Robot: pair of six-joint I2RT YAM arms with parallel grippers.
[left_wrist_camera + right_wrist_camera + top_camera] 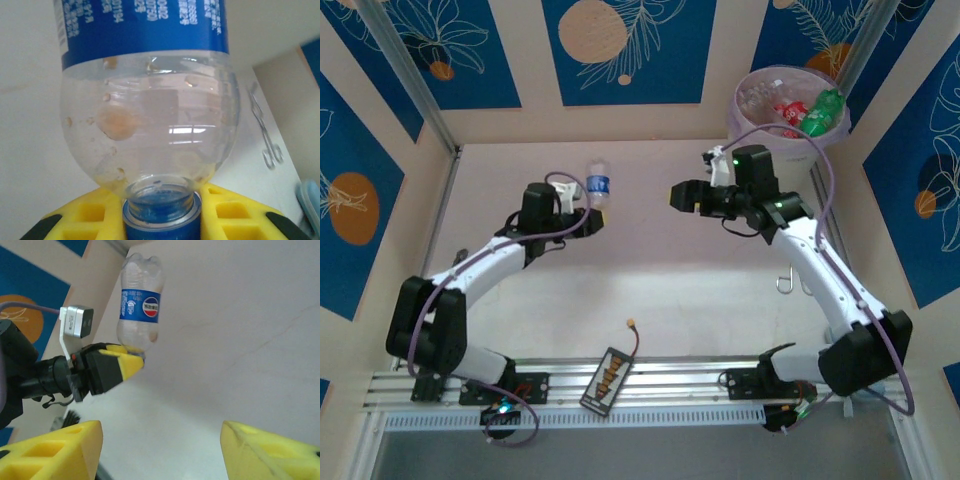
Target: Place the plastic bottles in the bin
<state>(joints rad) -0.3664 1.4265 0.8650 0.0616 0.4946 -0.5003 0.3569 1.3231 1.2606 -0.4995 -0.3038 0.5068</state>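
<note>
1. My left claw (603, 217) is pinching the blue-labelled bottle (598, 186) at its capped neck.
2. My right claw (677, 196) is spread, facing the bottle but apart from it.
3. The bin (741, 92) stands in the far right corner, well apart from both claws. With so narrow a hold on the neck, I judge the bottle could swing or slip during a hand-over.

left tool (161, 217) | clamped on bottle (150, 115) at cap end | clear, blue label
</note>
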